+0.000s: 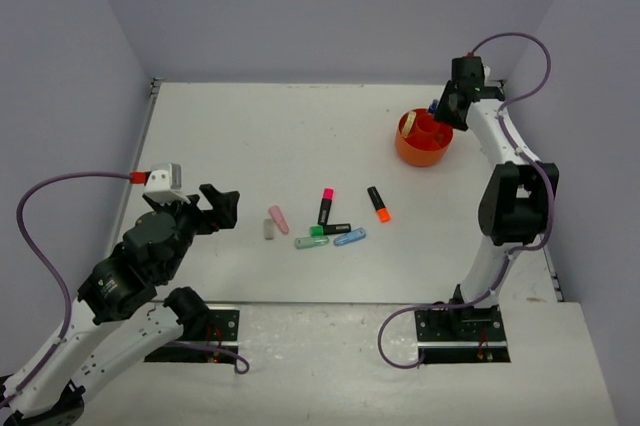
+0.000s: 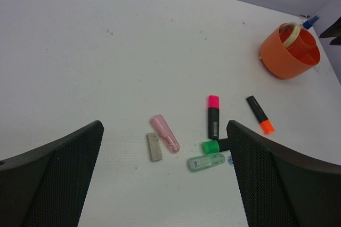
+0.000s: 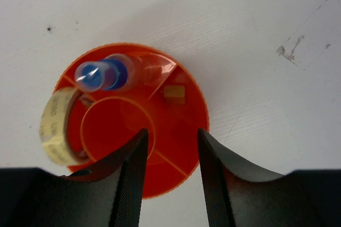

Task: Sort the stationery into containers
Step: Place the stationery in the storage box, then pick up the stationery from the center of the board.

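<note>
Stationery mostly lies loose mid-table, well apart from the orange tub. Left gripper and right gripper are both spread and empty. The right hangs over the tub, so it might clip the upright blue highlighter and tip it.

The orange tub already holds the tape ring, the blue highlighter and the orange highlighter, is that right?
Not quite. The orange highlighter lies out on the table, as the top external view shows. The orange tub holds the tape ring, the blue highlighter and a small beige eraser, seen in the right wrist view.
</note>
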